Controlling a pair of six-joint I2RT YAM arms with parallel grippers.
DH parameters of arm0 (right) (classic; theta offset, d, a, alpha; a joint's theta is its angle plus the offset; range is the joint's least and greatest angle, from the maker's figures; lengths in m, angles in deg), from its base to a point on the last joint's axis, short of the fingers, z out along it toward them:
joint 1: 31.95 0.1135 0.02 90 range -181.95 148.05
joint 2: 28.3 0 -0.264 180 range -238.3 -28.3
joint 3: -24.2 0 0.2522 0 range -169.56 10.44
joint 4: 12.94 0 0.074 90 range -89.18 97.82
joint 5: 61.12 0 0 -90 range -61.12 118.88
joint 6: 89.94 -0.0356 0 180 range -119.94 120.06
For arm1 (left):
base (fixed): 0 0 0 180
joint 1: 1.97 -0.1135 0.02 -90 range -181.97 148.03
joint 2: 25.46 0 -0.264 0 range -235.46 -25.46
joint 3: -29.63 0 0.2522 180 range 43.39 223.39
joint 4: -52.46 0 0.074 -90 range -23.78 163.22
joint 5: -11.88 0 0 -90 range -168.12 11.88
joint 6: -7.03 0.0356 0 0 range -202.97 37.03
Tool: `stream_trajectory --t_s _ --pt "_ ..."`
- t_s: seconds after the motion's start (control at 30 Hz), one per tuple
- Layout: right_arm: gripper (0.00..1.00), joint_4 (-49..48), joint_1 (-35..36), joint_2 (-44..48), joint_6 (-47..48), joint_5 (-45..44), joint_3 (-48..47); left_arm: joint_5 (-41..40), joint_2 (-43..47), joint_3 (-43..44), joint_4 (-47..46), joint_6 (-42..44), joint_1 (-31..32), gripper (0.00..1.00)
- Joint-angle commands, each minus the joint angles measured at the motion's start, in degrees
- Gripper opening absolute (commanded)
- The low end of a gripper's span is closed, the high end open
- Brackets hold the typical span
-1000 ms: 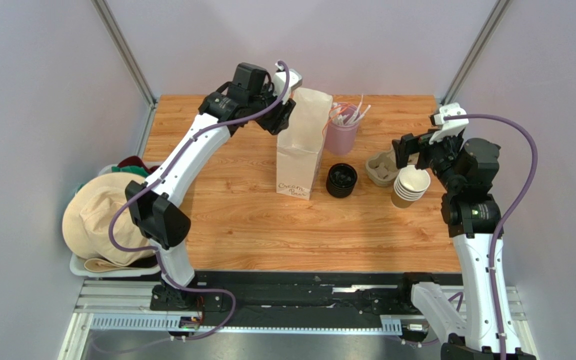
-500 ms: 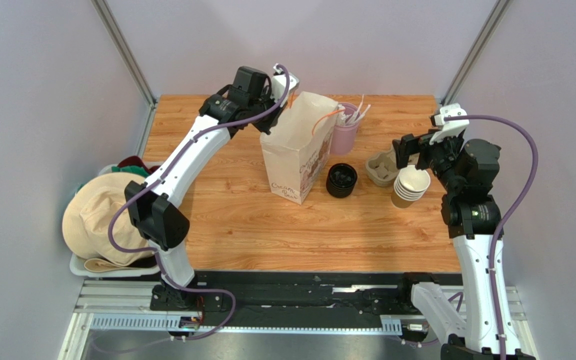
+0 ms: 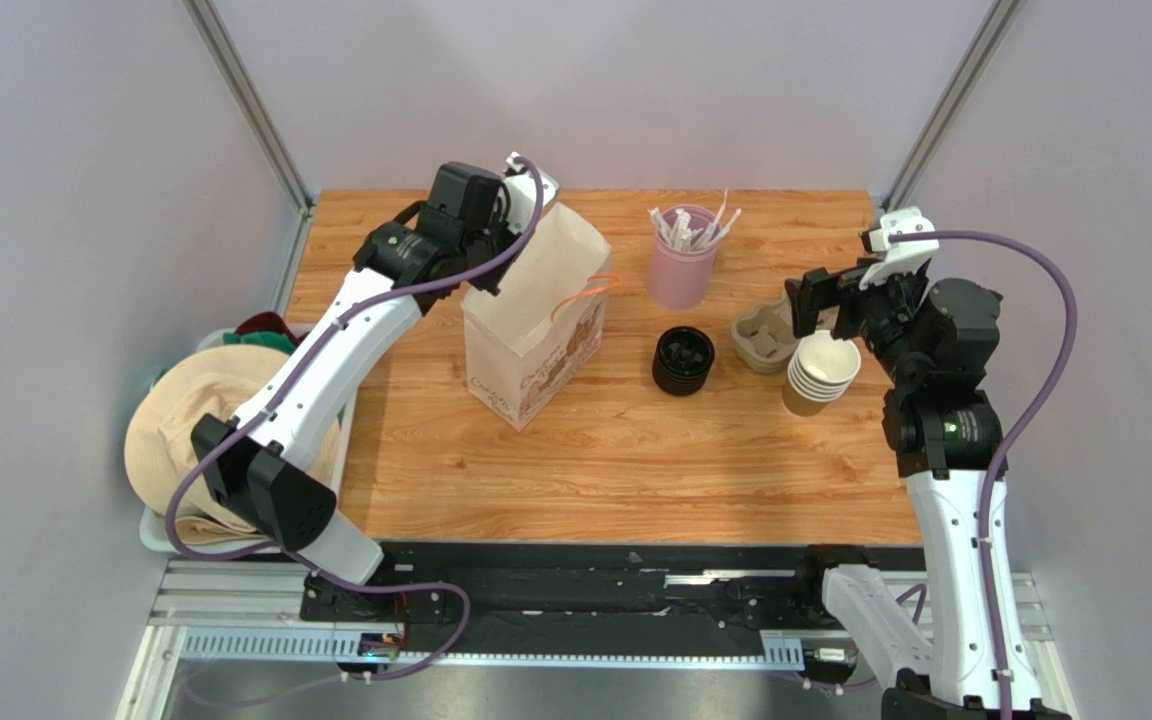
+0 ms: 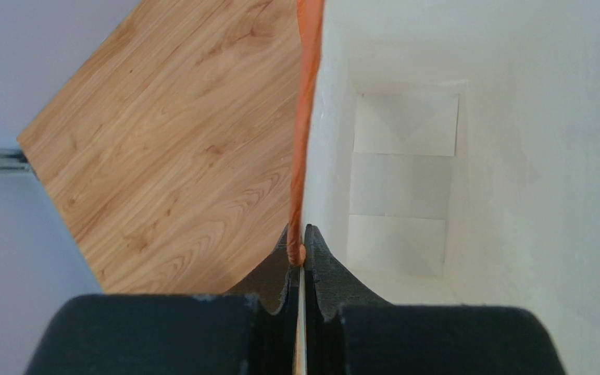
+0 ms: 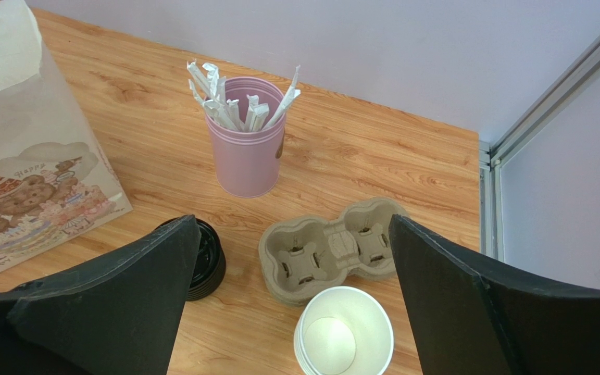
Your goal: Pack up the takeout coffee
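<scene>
Over wood-grain table (image 3: 687, 450), left claw (image 4: 301, 248) clamped on rim of white-lined paper bag (image 3: 530, 323); right claw (image 5: 293, 226), black wedges wide apart.

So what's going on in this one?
The left arm's fingers are shut on the rim of the pale, bear-printed paper bag, at its orange cord handle. The bag is empty inside. The stack of round black cup lids stands untouched on the wooden table beside the bag. The right arm's fingers hang open above the moulded-pulp cup carrier and the stack of brown paper cups, holding nothing.
</scene>
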Motion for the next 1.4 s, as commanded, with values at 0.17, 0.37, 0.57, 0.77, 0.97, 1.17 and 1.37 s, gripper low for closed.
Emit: stream_trajectory --t_s 0.17,0.37,0.57,0.77,0.97,1.17,1.37 --pt "0.98 -2.48 -0.17 0.09 0.77 1.50 0.81 -10.74 5.29 -5.43 2.08 -0.99 0.11 0.00" --pt "0.98 -2.48 -0.26 -0.79 0.94 1.15 0.81 -8.56 7.66 -6.31 2.52 -1.96 -2.53 0.05" --pt "0.98 2.43 -0.17 -4.47 4.02 -1.57 -3.57 -5.04 11.62 -6.14 1.99 -1.61 -2.88 0.44" --pt "0.99 12.88 -0.17 -11.14 10.52 -4.47 -8.32 -4.23 17.33 -4.82 2.35 1.20 -2.97 0.72" --pt "0.98 22.47 -0.17 -18.09 11.50 -6.94 -11.93 -4.77 25.50 -8.14 2.88 3.31 -4.46 0.85" --pt "0.98 25.90 2.62 -24.16 8.07 -8.25 -16.93 -4.60 32.18 -15.44 0.42 4.81 -5.52 0.89" --pt "0.98 30.38 8.26 -37.07 5.43 -20.72 -31.15 -2.57 34.12 -18.09 -0.47 5.07 -7.63 0.90"
